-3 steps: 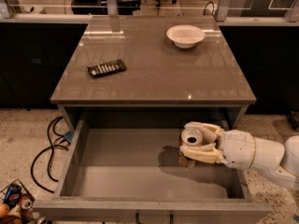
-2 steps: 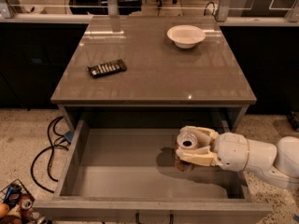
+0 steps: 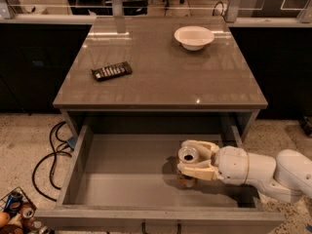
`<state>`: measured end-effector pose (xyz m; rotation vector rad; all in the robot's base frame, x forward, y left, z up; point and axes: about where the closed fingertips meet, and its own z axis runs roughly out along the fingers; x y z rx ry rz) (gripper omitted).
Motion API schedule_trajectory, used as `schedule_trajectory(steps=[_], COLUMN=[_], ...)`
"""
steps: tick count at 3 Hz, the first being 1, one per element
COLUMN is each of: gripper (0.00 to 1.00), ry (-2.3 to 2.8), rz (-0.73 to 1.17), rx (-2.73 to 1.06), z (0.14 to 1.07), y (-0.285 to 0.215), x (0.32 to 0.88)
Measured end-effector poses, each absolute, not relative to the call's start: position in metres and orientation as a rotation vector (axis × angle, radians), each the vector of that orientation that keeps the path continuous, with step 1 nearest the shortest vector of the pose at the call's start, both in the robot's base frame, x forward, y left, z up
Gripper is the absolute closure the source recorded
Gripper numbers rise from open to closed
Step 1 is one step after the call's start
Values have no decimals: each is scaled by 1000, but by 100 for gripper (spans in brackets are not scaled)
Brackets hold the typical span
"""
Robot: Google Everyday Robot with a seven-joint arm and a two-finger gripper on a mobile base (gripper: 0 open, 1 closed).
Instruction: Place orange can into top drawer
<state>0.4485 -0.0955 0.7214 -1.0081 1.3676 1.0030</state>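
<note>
The tool (image 3: 190,158) reaches in from the right and is inside the top drawer (image 3: 122,175), in its right half, with its two pale fingers (image 3: 197,171) closed around the orange can (image 3: 188,154). The can stands upright with its silver top facing up. Its foot looks very near the grey bottom, but I cannot tell if it already touches. The step in hand seems to be the setting down, so the task is almost finished. To do it well, I think the can should go straight down until it rests flat. Only then should the fingers open, and just enough to come free without tipping it. After that the tool should rise vertically, away from the surface (image 3: 165,77) edge above the drawer's back part. The white bowl (image 3: 194,37) is far from this work.
</note>
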Motion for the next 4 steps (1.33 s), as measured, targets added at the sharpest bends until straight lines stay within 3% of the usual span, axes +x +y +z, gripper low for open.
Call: schedule_trajectory(steps=[1,4], gripper=[97,27], ry=[1376,1369], rz=[985,994], rx=[-991,-999], z=[712,713], y=[-101,-96], x=[444,443])
